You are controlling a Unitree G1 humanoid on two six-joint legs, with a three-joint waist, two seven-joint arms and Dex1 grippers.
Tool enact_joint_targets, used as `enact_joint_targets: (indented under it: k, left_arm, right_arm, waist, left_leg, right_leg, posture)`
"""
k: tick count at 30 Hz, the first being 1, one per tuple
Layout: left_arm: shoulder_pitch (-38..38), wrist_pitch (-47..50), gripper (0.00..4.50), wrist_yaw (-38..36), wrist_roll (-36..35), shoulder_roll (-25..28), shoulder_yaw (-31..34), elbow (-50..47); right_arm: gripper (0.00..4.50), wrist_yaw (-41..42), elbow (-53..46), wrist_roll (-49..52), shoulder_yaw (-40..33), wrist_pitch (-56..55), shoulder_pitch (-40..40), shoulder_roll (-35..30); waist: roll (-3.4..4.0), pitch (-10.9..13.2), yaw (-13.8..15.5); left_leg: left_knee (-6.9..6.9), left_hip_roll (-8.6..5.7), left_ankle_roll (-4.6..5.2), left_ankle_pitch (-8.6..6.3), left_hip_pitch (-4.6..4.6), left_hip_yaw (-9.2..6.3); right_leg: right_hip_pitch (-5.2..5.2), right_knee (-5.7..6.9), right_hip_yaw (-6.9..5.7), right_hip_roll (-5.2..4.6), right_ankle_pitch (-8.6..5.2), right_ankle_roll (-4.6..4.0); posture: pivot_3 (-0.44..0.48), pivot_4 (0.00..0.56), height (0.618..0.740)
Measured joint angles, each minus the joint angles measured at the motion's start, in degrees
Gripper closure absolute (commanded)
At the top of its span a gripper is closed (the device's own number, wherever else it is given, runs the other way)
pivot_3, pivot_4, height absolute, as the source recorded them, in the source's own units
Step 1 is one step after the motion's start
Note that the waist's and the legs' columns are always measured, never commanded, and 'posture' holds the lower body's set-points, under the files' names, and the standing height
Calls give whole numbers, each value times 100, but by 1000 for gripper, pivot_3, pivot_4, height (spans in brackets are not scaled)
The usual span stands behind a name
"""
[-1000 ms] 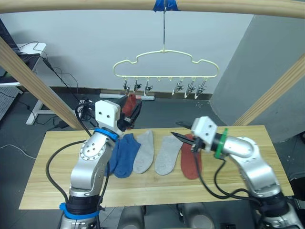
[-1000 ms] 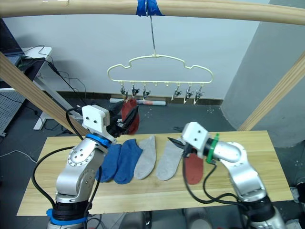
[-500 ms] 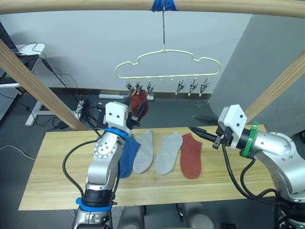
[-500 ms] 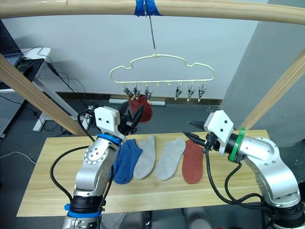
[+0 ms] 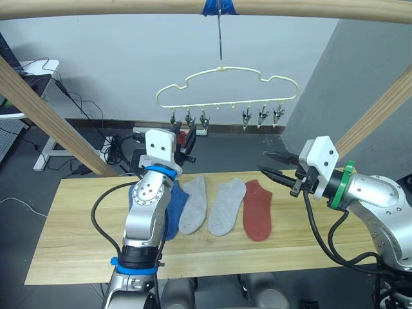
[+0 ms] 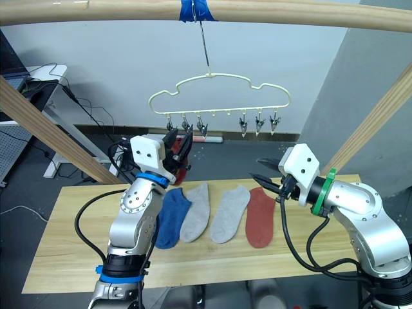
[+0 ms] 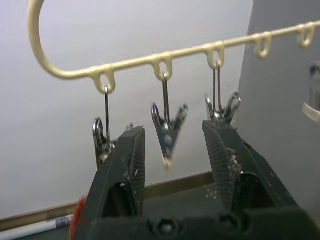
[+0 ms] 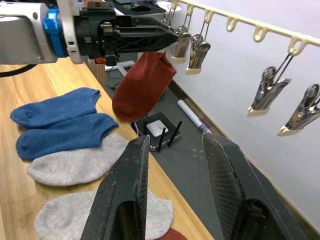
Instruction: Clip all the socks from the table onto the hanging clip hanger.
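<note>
The pale clip hanger (image 5: 225, 85) hangs by its hook above the table's (image 5: 71, 225) far edge. My left gripper (image 7: 172, 131) is raised to the hanger's left clips (image 7: 167, 131) and stands open, with one clip between the fingers. A rust red sock (image 8: 142, 85) hangs just below those clips beside the fingertips; what holds it is hidden. On the table lie blue socks (image 5: 171, 205), two grey socks (image 5: 194, 205) (image 5: 226, 206) and a red sock (image 5: 259, 210). My right gripper (image 5: 264, 161) hovers open above the table's right side, empty.
A thick wooden beam (image 5: 129, 6) with blue tape carries the hanger's hook. Slanted wooden posts (image 5: 38, 109) (image 5: 380, 122) stand at both sides behind the table. Cables and a small device (image 8: 159, 129) lie on the floor beyond the far edge.
My left gripper moved a little at about the same height by the left clips. My right gripper lifted off the table's red sock and drew back to the right.
</note>
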Motion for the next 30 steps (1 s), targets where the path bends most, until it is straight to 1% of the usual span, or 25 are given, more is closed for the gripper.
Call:
enact_joint_targets:
  k: [13, 29, 30]
  left_arm:
    - [-455, -183, 2507, 140, 42, -77, 59, 654]
    - [-648, -423, 2507, 237, 85, -113, 108, 988]
    - [-664, -439, 2682, 237, 101, -113, 108, 1029]
  right_arm:
    - [2743, -103, 0, 175, -4, 8, 16, -111]
    - [2743, -118, 0, 530, -123, 88, 36, -247]
    - [2743, -117, -1, 553, -123, 111, 43, -251]
  waist:
    - [0, 0, -4]
    - [0, 0, -9]
    - [0, 0, -9]
  left_leg:
    - [1, 0, 0, 0, -1, 2]
    - [1, 0, 0, 1, -2, 4]
    - [1, 0, 0, 1, -2, 4]
  right_leg:
    - [0, -1, 0, 0, 0, 0]
    - [-1, -2, -1, 0, 0, 1]
    - [0, -2, -1, 0, 0, 1]
  posture:
    - [-242, 269, 740]
    - [-253, 269, 740]
    - [-254, 269, 740]
